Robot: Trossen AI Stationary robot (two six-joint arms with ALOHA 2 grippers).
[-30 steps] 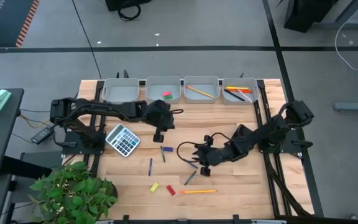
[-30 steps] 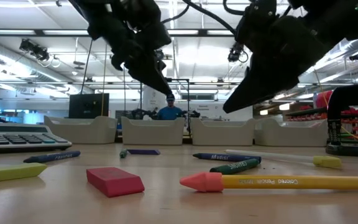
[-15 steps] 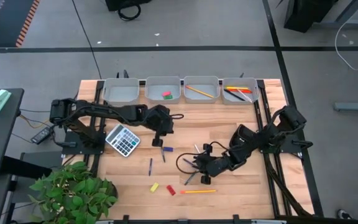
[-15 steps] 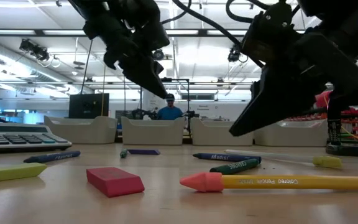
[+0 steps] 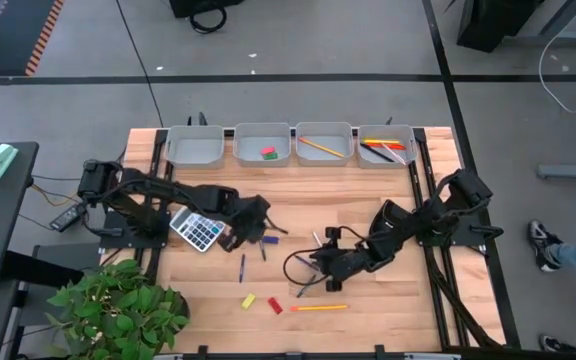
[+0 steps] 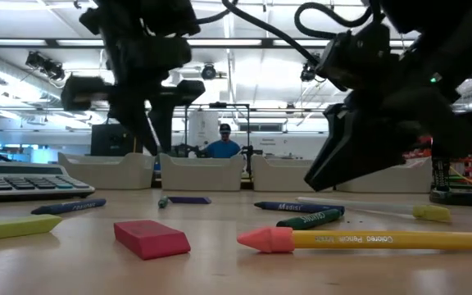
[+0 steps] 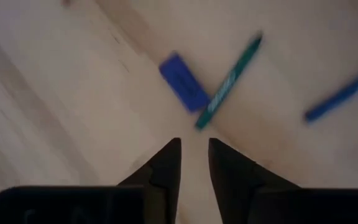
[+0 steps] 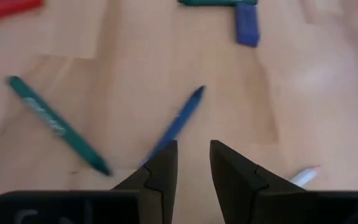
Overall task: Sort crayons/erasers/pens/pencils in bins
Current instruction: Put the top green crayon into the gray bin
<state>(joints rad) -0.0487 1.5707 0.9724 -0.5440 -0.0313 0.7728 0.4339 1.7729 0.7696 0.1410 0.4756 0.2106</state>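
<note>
My left gripper [image 5: 252, 230] hangs part open over the table's middle, fingers pointing down [image 7: 194, 155]. Just ahead of it lie a blue block [image 7: 184, 83], a green crayon [image 7: 229, 81] and a blue crayon [image 7: 340, 93]. My right gripper [image 5: 313, 266] is part open too and slants low over a blue crayon [image 8: 176, 124] and a green crayon [image 8: 58, 124]. A red eraser [image 6: 152, 238], a yellow eraser [image 5: 249, 300] and a long yellow pencil [image 6: 367, 239] lie flat near the table's near edge. Four grey bins [image 5: 263, 145] stand along the far edge.
A grey calculator [image 5: 197, 225] lies to the left of my left gripper. A pale pencil [image 6: 375, 208] lies by my right gripper. The second bin holds erasers, the third [image 5: 325, 143] a pencil, the fourth [image 5: 386, 145] several sticks. A potted plant [image 5: 118, 305] overhangs the near left corner.
My left gripper has moved from near the bins toward the near edge and somewhat left, dropping lower and turning until its fingers point steeply down. My right gripper has moved a little toward the near edge and down over the crayons.
</note>
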